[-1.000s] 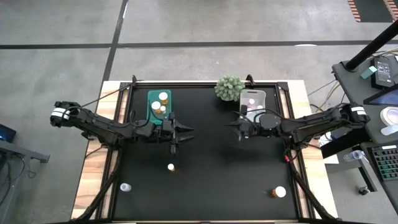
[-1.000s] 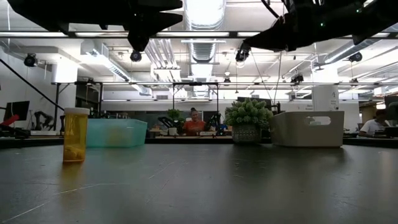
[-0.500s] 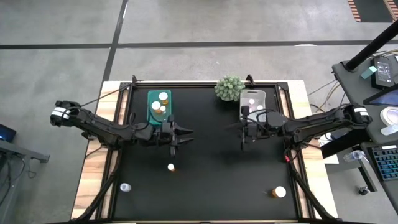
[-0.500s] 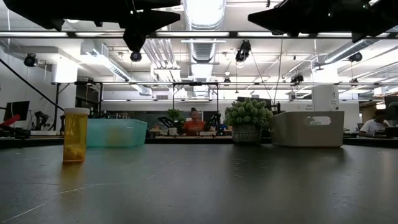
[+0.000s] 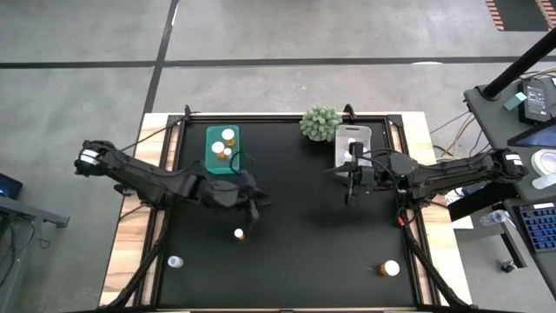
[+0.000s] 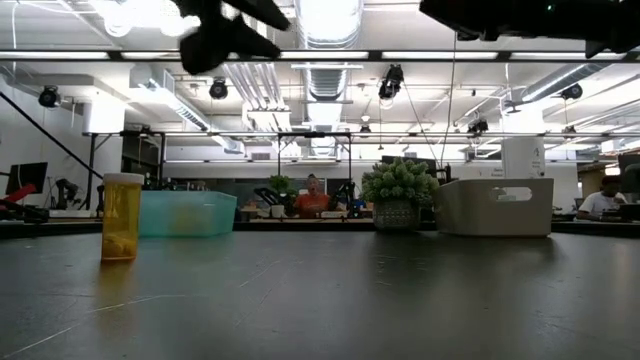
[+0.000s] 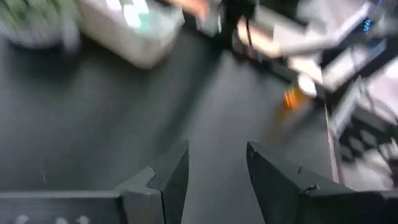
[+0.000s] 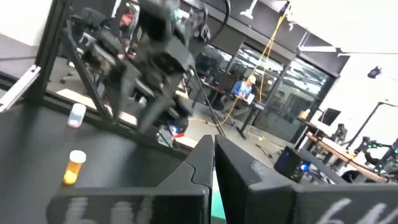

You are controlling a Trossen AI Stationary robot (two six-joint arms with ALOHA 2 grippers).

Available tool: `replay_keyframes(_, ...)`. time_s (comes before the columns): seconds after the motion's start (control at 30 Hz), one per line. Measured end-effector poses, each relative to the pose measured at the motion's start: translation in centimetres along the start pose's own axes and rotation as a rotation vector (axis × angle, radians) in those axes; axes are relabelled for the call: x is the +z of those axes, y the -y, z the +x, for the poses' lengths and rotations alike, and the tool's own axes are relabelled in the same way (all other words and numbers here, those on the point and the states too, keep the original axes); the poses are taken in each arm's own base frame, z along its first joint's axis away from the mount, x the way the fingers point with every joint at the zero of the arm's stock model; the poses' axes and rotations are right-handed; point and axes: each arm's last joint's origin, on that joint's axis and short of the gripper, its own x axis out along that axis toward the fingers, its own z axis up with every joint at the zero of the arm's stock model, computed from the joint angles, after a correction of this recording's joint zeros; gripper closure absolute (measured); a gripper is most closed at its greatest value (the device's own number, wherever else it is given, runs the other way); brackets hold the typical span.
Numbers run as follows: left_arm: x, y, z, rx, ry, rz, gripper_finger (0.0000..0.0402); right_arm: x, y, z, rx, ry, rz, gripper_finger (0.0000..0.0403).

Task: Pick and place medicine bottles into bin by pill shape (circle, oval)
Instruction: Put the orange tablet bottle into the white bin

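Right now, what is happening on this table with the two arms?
The robot is sorting medicine bottles into two bins. The left tool is open and empty, above the dark table near an amber bottle. The right tool is shut and empty, beside the white bin. The green bin holds a few bottles. Two more bottles wait near the front edge.

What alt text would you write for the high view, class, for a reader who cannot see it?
Two dark robot arms reach inward over a black table: the left hand hangs above a small amber white-capped bottle, the right hand below a pale grey bin. A teal bin holds bottles.
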Motion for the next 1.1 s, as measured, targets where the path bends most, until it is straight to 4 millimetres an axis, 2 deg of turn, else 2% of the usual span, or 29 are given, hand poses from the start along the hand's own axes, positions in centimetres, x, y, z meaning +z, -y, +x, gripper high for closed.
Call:
replay_keyframes(0.1, 0.9, 1.4, -1.0, 0.067, -0.232, -0.081, 0.0256, -0.1, 0.0, 0.0, -0.018, -0.015, -0.005, 0.0394)
replay_keyframes(0.17, 0.8, 2.3, -1.4, 0.139, -0.377, -0.121, 0.0256, -0.1, 0.1, 0.0, -0.020, -0.016, -0.015, 0.0394)
replay_keyframes(0.3, -0.4, 4.5, -1.6, 0.210, -0.570, -0.095, 0.0256, 0.0, 0.1, 0.0, -0.022, -0.008, -0.017, 0.0394)
replay_keyframes(0.47, -3.6, 6.6, -1.3, 0.226, -0.711, 0.098, 0.0256, 0.1, 0.1, -0.1, -0.024, -0.004, -0.010, 0.0394)
replay_keyframes(0.6, -5.1, 6.7, -1.0, 0.262, -0.754, 0.157, 0.0256, 0.1, 0.1, -0.1, -0.023, -0.004, 0.002, 0.0394)
replay_keyframes(0.8, -6.2, 6.2, -0.9, 0.270, -0.805, 0.181, 0.0250, 0.1, 0.1, -0.1, -0.023, -0.004, 0.005, 0.0394)
replay_keyframes(1.1, -8.4, 4.8, -0.3, 0.323, -0.775, 0.281, 0.0170, 0.0, 0.1, 0.0, -0.021, -0.008, 0.000, 0.0394)
